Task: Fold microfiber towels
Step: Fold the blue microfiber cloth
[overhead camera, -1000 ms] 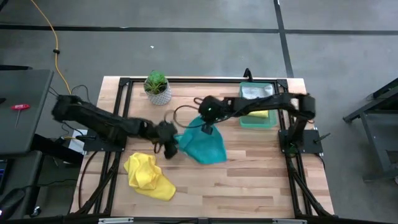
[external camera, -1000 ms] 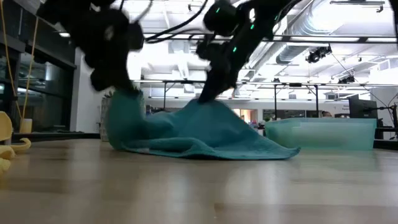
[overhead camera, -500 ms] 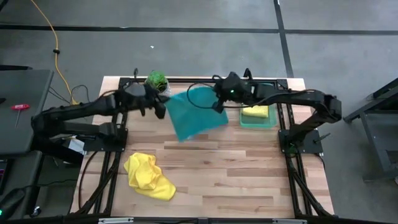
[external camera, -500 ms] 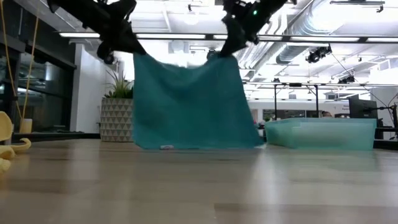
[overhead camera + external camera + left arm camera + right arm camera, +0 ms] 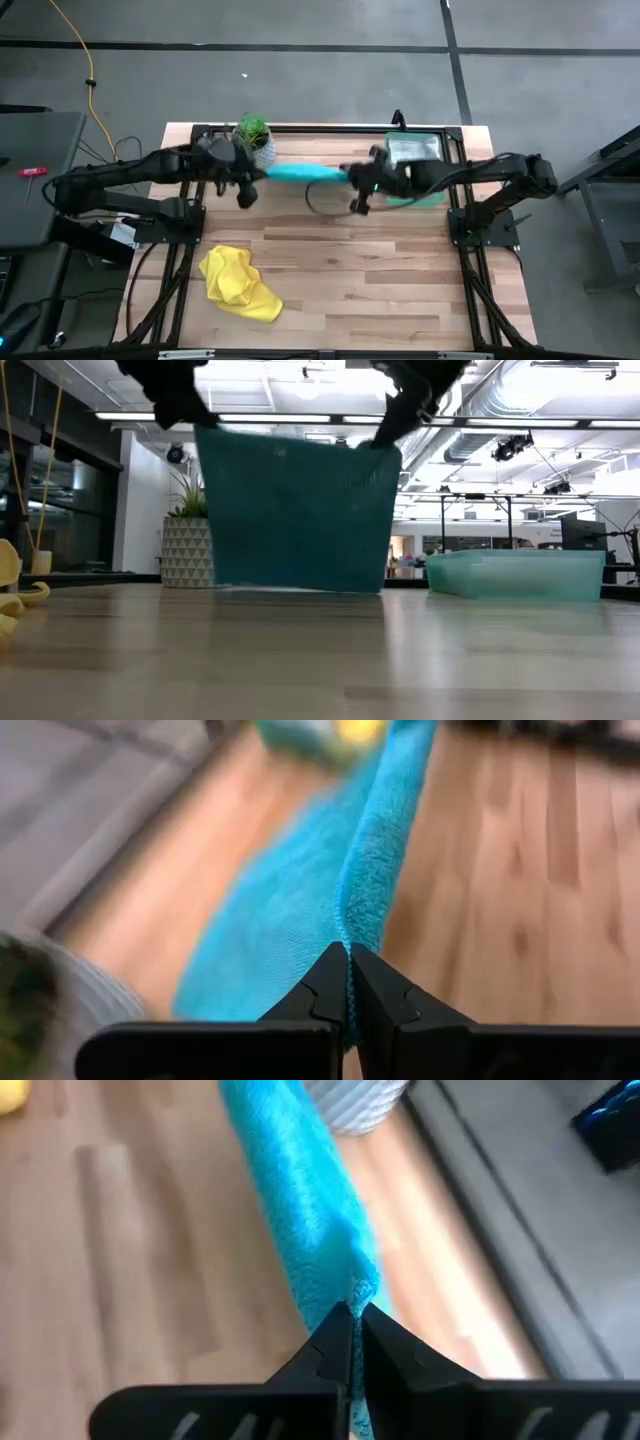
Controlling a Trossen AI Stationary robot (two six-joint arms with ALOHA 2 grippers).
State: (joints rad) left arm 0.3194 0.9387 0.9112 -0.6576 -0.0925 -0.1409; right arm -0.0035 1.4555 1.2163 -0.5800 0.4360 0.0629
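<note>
High view: teal towel (image 5: 305, 173) stretched as thin band between left gripper (image 5: 250, 175) and right gripper (image 5: 357, 180), over far part of slatted wooden table (image 5: 380, 280). Crumpled yellow towel (image 5: 238, 283) near front left. Potted plant (image 5: 253, 137) just beside left gripper. Translucent green tray (image 5: 430, 196) at far right.

Low view: teal towel (image 5: 295, 510) hangs as flat rectangle, top corners held, lower edge at tabletop.

Left wrist view: fingers (image 5: 325, 995) pinched tight on fuzzy towel edge.

Right wrist view: fingers (image 5: 335, 1350) clamped on plush corner.
</note>
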